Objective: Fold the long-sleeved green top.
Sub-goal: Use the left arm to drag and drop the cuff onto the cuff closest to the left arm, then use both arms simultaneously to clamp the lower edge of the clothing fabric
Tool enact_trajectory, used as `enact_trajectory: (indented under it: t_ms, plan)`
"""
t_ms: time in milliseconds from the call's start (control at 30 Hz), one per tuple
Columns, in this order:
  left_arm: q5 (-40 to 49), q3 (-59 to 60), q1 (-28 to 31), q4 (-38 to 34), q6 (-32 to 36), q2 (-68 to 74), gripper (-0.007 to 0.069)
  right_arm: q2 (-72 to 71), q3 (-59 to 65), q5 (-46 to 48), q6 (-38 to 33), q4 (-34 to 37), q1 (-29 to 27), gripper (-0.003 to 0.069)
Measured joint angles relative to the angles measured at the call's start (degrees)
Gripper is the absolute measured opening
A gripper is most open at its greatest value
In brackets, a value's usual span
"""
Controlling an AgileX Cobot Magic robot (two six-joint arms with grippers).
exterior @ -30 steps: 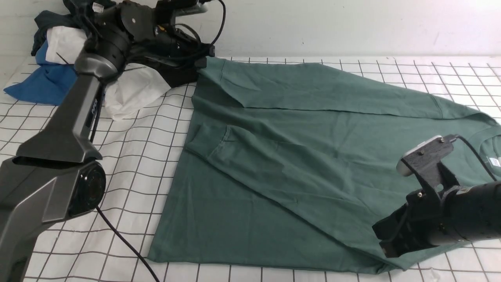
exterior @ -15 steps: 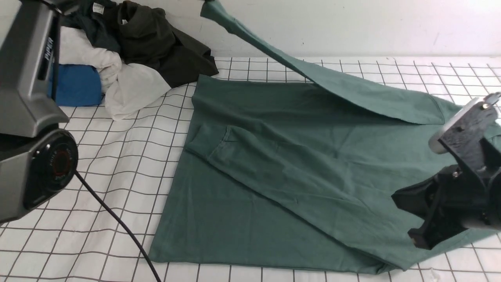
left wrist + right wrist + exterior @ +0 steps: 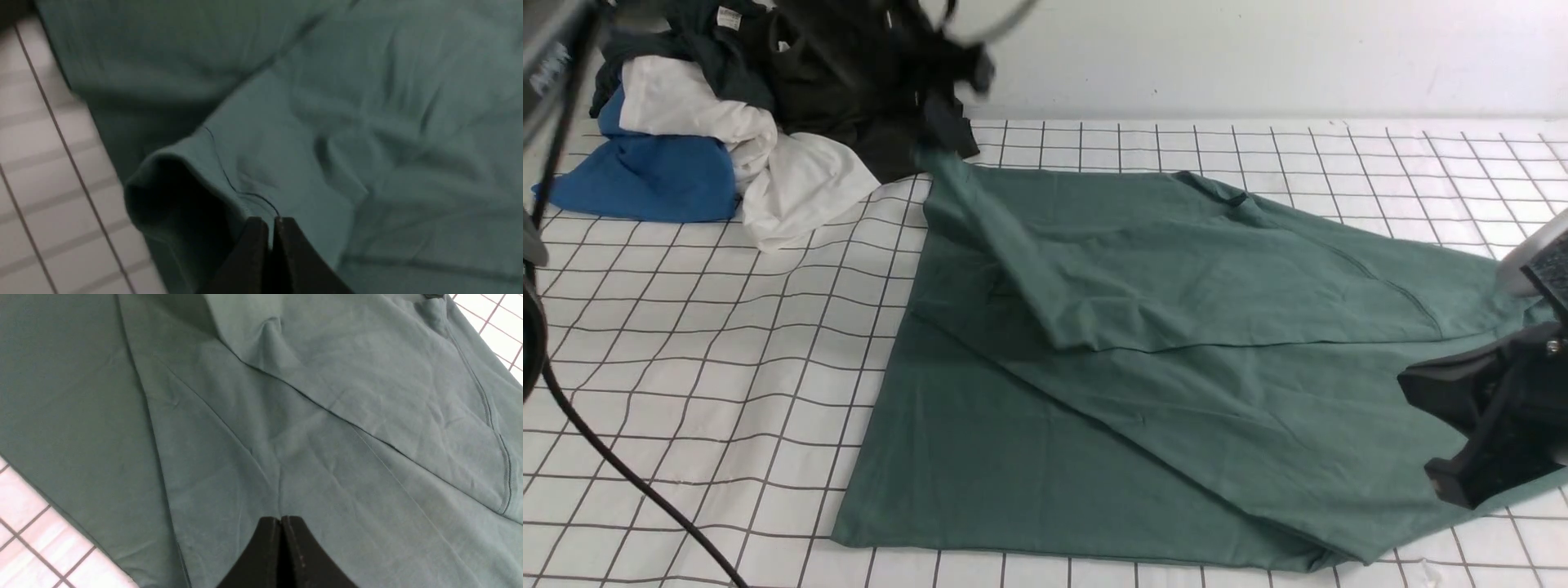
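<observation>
The green long-sleeved top (image 3: 1029, 425) lies spread on the gridded table (image 3: 727, 327). One sleeve (image 3: 1176, 278) is draped across its body. That sleeve's cuff end rises at the far left corner into my blurred left gripper (image 3: 935, 135). In the left wrist view the left gripper (image 3: 271, 222) is shut on the cuff (image 3: 196, 171). My right gripper (image 3: 1441, 486) hovers over the top's near right part. In the right wrist view the right gripper (image 3: 281, 519) is shut, with flat green cloth beneath and nothing seen pinched. The neck and chest logo are hidden.
A pile of clothes sits at the far left corner: a blue garment (image 3: 645, 180), white ones (image 3: 792, 188) and a very dark one (image 3: 849, 73). A black cable (image 3: 621, 482) runs over the near left of the table. A wall stands right behind.
My left gripper lifted the far sleeve high, then swung it down, so the sleeve now drapes over the body. My right gripper rose higher.
</observation>
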Motion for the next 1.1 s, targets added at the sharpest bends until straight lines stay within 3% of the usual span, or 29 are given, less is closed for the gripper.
enact_trajectory:
  t_ms: [167,433,600,733,833,967,1100]
  plan:
    - [-0.1,11.4,-0.2,4.8,0.2,1.0,-0.0007,0.0,0.0,0.0,0.0,0.0,0.0,-0.001]
    - [-1.3,12.8,-0.6,12.3,-1.6,-0.2,0.0008,0.0,0.0,-0.8,0.1,0.6,0.0,-0.001]
    - [-1.3,12.8,-0.7,13.7,-1.8,-2.0,0.0085,0.0,0.0,-0.8,0.1,0.8,0.0,-0.001]
    - [-1.3,12.9,-0.8,13.6,-1.9,-4.7,0.0249,0.0,0.0,-0.9,0.1,1.5,0.0,-0.001]
    - [-1.3,12.9,-1.5,13.2,-2.0,-7.6,0.0319,0.0,0.0,-0.9,0.2,1.5,0.0,-0.001]
    - [-1.3,15.6,-5.8,12.0,-2.1,-14.8,0.036,0.6,0.0,0.3,5.8,-1.3,-1.4,-0.001]
    - [-1.3,24.3,-11.9,11.4,-1.7,-22.3,0.0349,3.3,-2.5,3.4,18.6,-5.7,-8.5,-0.001]
